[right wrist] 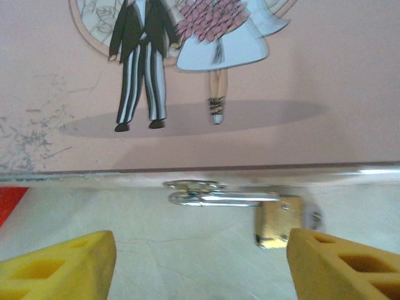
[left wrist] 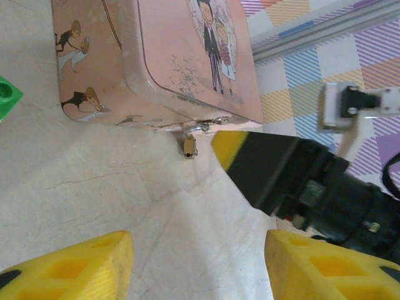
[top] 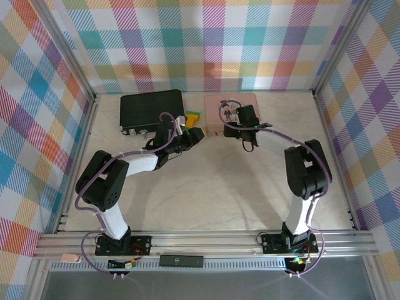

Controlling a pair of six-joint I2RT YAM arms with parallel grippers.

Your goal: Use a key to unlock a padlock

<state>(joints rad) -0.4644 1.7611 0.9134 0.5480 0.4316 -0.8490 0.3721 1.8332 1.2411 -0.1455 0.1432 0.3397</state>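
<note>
With the right hand (right wrist: 199, 259) and left hand (left wrist: 199, 256) both held apart, the padlock (right wrist: 277, 222) at lower right could be knocked askew if the right hand is closed there

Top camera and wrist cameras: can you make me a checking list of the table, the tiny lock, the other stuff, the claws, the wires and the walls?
Surface: pale marble-look table top, flat, with faint veins.
Job's things: tiny brass padlock with silver shackle, hooked through the latch of the pink picture tin box and lying sideways by its front wall.
Clutter: black rectangular case; green and yellow toy blocks between case and tin.
Grippers: left gripper open, hovering near the padlock; right gripper open, facing the padlock.
Cables: purple cables run along both arms.
Surroundings: colourful plaid cloth walls; aluminium frame rail.
</note>
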